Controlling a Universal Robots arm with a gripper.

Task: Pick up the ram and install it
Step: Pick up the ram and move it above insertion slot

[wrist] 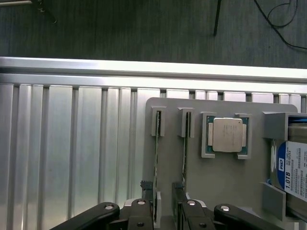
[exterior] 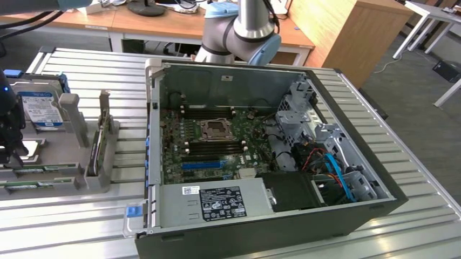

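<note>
My claw (wrist: 162, 206) hangs partly open, holding nothing, low over a grey tray (wrist: 225, 177). Its fingers sit either side of the ram (wrist: 156, 158), which stands on edge in a slot. A second stick (wrist: 184, 153) stands just beside it, with a processor (wrist: 227, 134) past that.

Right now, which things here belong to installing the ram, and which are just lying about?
For the job: ram stick, second ram stick, open end effector, motherboard in the open computer case.
Lying about: processor chip, hard drive, bracketed card.
</note>
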